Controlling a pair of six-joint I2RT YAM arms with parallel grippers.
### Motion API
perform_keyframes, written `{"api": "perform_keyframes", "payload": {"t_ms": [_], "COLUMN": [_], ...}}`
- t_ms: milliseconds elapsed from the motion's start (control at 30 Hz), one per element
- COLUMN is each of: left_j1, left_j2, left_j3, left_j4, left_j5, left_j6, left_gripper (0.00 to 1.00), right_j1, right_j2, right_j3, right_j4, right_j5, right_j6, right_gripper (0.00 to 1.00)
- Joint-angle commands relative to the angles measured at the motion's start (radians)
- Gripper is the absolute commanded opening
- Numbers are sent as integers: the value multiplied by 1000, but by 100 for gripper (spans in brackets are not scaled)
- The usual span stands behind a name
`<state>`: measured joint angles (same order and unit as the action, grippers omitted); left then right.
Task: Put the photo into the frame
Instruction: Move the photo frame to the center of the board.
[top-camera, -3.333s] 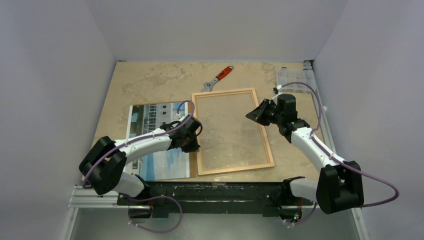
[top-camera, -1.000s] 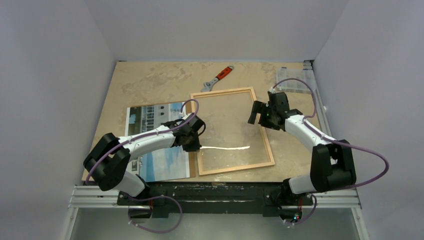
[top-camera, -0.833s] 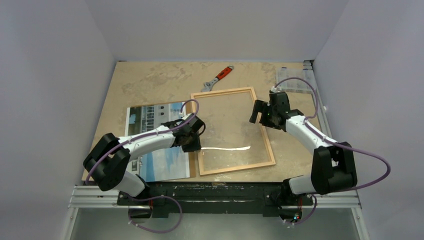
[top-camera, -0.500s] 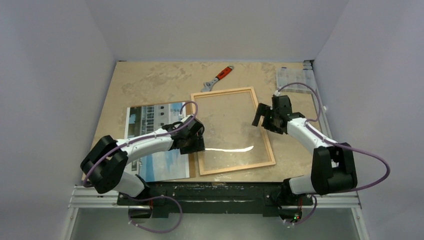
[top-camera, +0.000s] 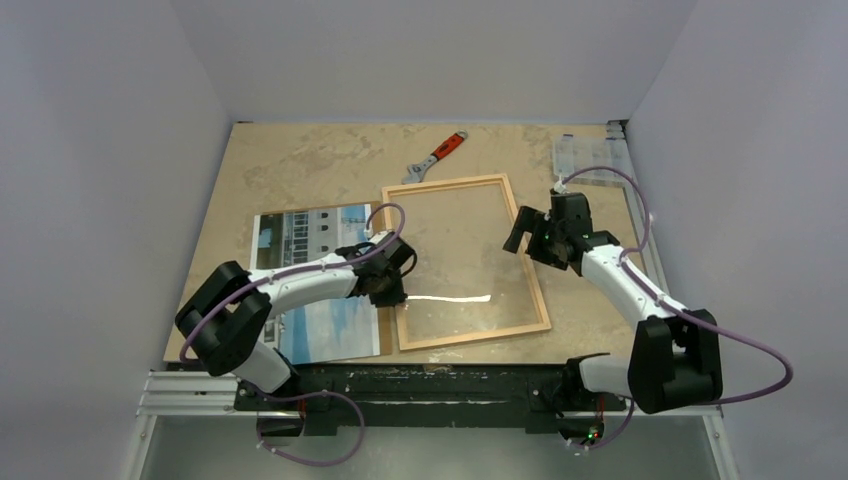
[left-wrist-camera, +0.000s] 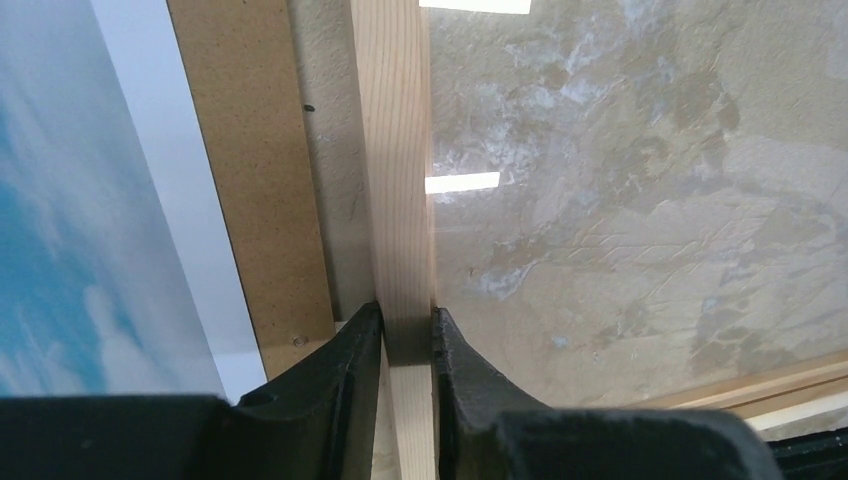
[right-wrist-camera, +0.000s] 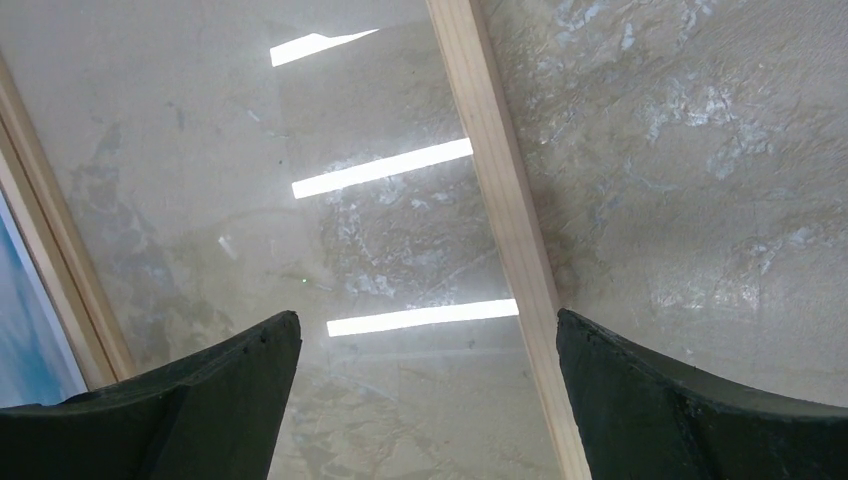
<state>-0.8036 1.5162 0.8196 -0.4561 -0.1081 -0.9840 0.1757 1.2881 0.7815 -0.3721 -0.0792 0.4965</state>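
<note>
Wood frame (top-camera: 455, 250) flat, long axis approx near-far; left gripper (left-wrist-camera: 405, 328) clamps rail.

Robotics lab cell: plain grey walls (top-camera: 110, 150), rail-mounted arms (top-camera: 300, 285), scuffed tabletop (top-camera: 300, 165)

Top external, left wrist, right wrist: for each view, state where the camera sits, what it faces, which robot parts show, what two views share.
Top external: above and behind the bases, facing down on the table; left arm, right arm show.
Left wrist: on the left arm, facing down; left hand pinching the frame, photo alongside.
Right wrist: on the right arm, facing down; open right hand over the frame.
Shared: both wrist views show the frame, at opposite rails.
</note>
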Motion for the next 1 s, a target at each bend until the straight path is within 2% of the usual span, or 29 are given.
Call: {"api": "perform_keyframes", "payload": {"t_ms": [0, 267, 733, 833, 867, 967], "left_j1": [-35, -104, -164, -167, -167, -167], "left_j2": [57, 164, 291, 294, 291, 275], "left_j3": [94, 245, 421, 430, 428, 420], "left_j4": [-70, -145, -155, -154, -153, -148], "left_j5": [-48, -77, -52, -51, -51, -49], "left_j6": [31, 48, 68, 65, 64, 64], "left_gripper": [14, 7, 6, 13, 19, 46], "right_j1": [-4, -5, -8, -7, -8, -7], "right_j2": [-37, -74, -93, -95, -96, -99], "right_j3": [45, 60, 73, 73, 74, 73], "right_j4": [-22, -37, -48, -51, -51, -51], "right_j5": [-38, -50, -60, -60, -61, -67], "right_j6": [12, 14, 12, 9, 8, 9], "right_gripper": [97, 97, 97, 97, 97, 97]}}
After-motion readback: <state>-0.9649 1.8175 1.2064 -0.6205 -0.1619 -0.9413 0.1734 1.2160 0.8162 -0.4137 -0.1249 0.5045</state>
